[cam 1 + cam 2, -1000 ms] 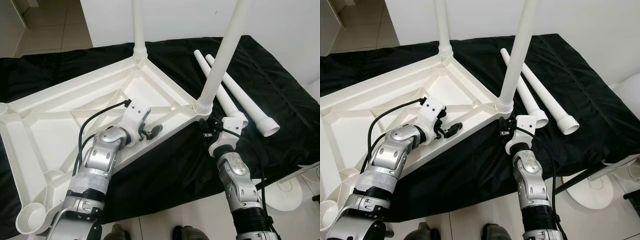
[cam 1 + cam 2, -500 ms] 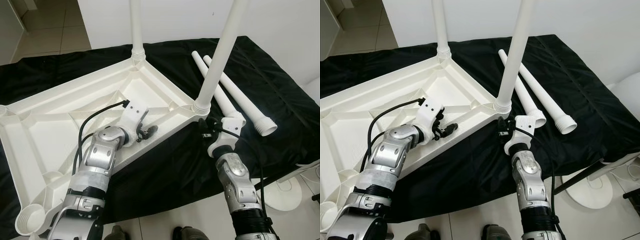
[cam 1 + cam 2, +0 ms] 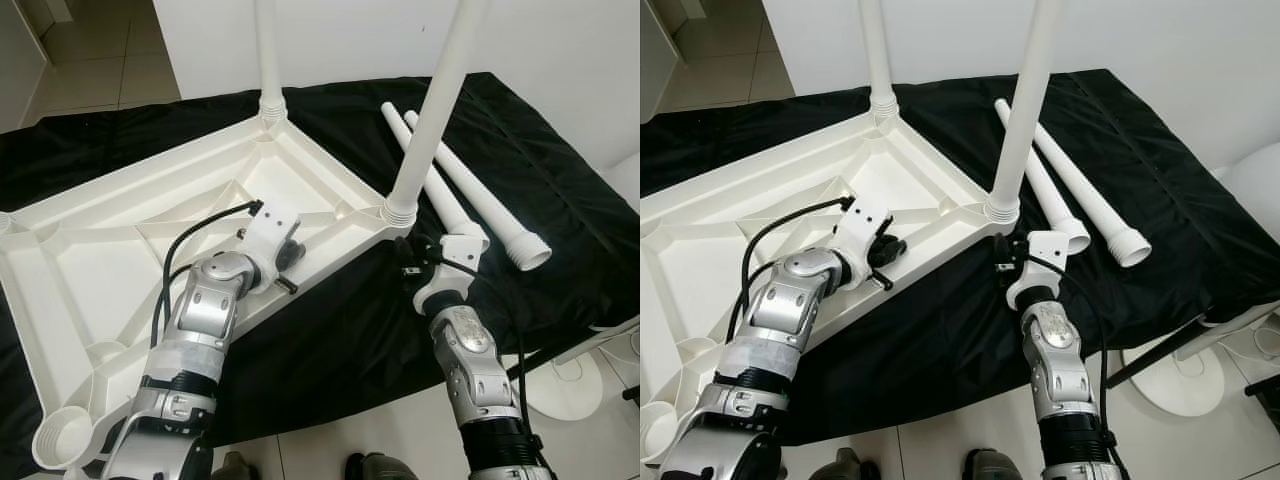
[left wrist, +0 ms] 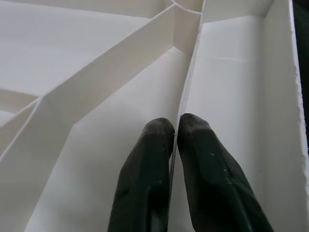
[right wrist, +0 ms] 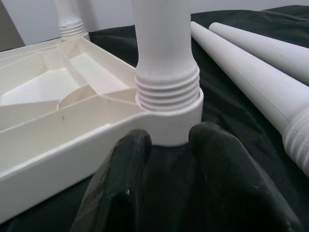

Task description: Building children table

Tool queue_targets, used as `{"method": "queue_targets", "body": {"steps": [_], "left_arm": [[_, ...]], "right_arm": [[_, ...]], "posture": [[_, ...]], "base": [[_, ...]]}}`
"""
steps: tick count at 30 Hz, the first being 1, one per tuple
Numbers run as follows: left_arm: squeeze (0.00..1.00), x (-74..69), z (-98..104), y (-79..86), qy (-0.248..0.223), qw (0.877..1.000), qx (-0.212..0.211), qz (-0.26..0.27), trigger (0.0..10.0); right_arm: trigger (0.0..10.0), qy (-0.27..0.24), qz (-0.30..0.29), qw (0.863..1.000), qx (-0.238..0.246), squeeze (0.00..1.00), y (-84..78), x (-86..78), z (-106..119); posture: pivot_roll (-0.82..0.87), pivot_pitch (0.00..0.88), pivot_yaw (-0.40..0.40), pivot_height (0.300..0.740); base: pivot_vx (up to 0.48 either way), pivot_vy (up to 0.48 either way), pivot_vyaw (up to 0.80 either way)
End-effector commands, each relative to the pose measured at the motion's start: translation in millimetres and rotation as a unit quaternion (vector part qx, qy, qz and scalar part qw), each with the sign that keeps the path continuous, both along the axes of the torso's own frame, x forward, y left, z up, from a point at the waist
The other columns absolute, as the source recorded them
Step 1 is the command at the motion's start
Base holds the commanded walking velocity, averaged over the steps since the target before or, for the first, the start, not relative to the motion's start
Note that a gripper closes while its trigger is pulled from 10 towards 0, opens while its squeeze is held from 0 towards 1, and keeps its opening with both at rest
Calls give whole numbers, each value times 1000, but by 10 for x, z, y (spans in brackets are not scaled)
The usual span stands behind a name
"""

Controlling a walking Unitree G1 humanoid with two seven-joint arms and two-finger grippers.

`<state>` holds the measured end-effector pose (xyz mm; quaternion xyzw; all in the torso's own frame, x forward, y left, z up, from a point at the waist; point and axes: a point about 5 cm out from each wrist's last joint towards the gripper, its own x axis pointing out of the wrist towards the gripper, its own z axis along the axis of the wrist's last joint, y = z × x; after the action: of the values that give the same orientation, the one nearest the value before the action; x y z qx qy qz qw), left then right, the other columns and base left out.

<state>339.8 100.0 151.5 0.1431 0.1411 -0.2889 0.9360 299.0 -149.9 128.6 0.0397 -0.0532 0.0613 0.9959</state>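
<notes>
**Upturned table top with two legs fitted, two legs loose**

A white plastic table top point(image 3: 120, 240) is seen lying upside down on a surface covered by a black cloth point(image 3: 330, 330), filling the left and centre of the head views. Two white legs are screwed upright into its corner sockets: one leg point(image 3: 265, 60) at the upper centre of the frame, the other leg point(image 3: 435, 110) right of centre. Two more loose legs point(image 3: 470, 190) are laid side by side on the cloth at the upper right, touching each other along part of their length. An empty round socket point(image 3: 62, 437) is visible at the lower left corner of the top.

The left gripper point(image 4: 175, 133) is pressed onto a thin rib inside the table top near its long edge; its two fingers point(image 4: 145, 169) are closed on the rib, one on each side. The right gripper point(image 5: 169, 145) is held just below the socket of the nearer fitted leg, at the corner of the top, with its fingers point(image 5: 120, 179) parted and nothing between them.

A white round base point(image 3: 575, 385) is seen on the tiled floor point(image 3: 100, 50) at the lower right.
</notes>
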Motion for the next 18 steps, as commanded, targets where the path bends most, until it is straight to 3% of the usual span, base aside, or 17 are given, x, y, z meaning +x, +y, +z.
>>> {"method": "queue_targets", "body": {"steps": [1, 12, 13, 14, 15, 16, 18], "left_arm": [[0, 92, 18, 238, -52, 984, 37, 169, 0], [0, 239, 150, 246, -79, 974, 32, 210, 0], [0, 250, 159, 252, -81, 973, 33, 214, 1922], [0, 250, 159, 252, -81, 973, 33, 214, 1922], [0, 261, 163, 246, -82, 973, 34, 213, 3059], [0, 274, 168, 229, -84, 974, 36, 208, 10000], [0, 284, 190, 159, -90, 978, 22, 186, 10000]], "right_arm": [[10000, 1, 2, 1000, 0, 0, 25, 8, -10], [10000, -2, -6, 1000, 2, 0, 18, 17, 3], [10000, -3, -8, 1000, 2, 0, 12, 18, 5], [10000, -3, -8, 1000, 2, 0, 12, 18, 5], [10000, -3, -9, 1000, 2, 0, 8, 20, 7], [10000, -4, -10, 1000, 2, 0, 7, 22, 9], [10000, -5, -12, 1000, 2, 0, 9, 22, 14]], "posture": [[-85, 56, 36, 740], [-96, 59, 46, 740], [-98, 60, 48, 740], [-98, 60, 48, 740], [-99, 61, 49, 740], [-100, 63, 50, 740], [-101, 64, 51, 740]], "base": [[0, 0, 0], [0, 0, 0], [0, 0, 0], [0, 0, 0], [0, 0, 0], [0, 0, 0], [0, 0, 0]]}}
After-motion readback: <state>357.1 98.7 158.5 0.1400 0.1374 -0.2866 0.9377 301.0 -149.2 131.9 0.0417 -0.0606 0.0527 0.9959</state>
